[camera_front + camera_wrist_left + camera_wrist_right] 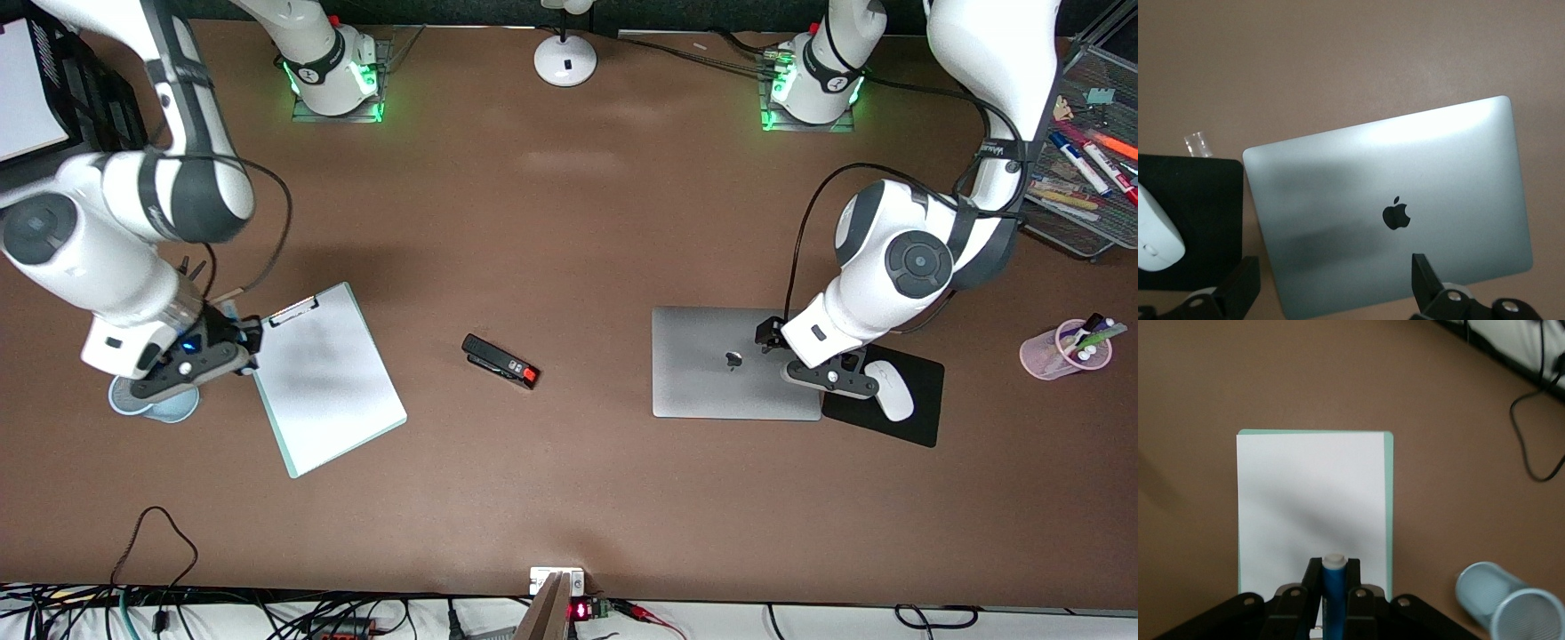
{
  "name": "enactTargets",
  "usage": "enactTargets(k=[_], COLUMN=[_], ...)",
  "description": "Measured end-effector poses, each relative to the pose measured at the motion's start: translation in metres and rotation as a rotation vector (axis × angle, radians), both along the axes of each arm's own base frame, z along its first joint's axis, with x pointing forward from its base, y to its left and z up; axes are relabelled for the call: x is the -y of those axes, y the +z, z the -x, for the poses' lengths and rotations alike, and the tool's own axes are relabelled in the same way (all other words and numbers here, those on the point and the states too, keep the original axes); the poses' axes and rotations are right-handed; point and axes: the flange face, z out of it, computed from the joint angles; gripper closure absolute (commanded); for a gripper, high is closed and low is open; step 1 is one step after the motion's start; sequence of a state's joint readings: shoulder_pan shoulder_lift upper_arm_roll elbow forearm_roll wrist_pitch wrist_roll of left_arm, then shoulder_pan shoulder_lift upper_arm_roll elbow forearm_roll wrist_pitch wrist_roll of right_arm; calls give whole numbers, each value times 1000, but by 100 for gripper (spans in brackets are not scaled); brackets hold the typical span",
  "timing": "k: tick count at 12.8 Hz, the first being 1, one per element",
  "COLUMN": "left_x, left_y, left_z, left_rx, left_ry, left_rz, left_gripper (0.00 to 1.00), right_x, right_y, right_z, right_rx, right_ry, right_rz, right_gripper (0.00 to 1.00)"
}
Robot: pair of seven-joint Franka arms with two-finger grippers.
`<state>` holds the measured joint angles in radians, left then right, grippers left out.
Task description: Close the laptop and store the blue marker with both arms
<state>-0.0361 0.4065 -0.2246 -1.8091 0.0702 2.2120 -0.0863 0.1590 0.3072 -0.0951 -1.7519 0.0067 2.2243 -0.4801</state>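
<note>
The laptop lies shut on the table, silver lid up with the dark apple logo; it also shows in the left wrist view. My left gripper hangs open and empty over the lid's edge by the mouse pad; in its wrist view the jaws stand wide apart above the lid. My right gripper is shut on the blue marker, whitish end sticking out past the fingertips. It is over the clip end of the clipboard, beside the blue mesh cup.
A clipboard with white paper lies toward the right arm's end. The blue mesh cup is beside it. A black stapler sits mid-table. A black mouse pad with a white mouse, a pink marker cup and a mesh tray are toward the left arm's end.
</note>
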Motion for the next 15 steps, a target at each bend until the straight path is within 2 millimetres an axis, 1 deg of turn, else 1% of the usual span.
enactTargets(k=[1, 2, 5, 6, 7, 10, 13, 15], left_x=[-1, -1, -5, -6, -7, -10, -15, -17], left_y=[6, 17, 58, 70, 81, 114, 147, 168], left_z=[1, 1, 6, 9, 12, 26, 43, 54], left_rx=[-18, -38, -105, -116, -121, -133, -152, -154], left_ry=[0, 0, 1, 1, 1, 3, 9, 12], left_rz=[-8, -17, -49, -56, -62, -81, -102, -113], left_gripper=[0, 0, 0, 0, 0, 0, 0, 0], right_x=[10, 24, 75, 87, 94, 98, 109, 124], right_y=[10, 16, 27, 30, 32, 29, 15, 3], right_z=[0, 0, -6, -8, -9, -9, -11, -10], right_rx=[14, 24, 102, 133, 151, 180, 213, 226], right_ry=[46, 95, 224, 270, 304, 373, 444, 485], right_rz=[10, 23, 75, 93, 98, 35, -31, -57], right_gripper=[99, 100, 100, 100, 100, 100, 100, 100])
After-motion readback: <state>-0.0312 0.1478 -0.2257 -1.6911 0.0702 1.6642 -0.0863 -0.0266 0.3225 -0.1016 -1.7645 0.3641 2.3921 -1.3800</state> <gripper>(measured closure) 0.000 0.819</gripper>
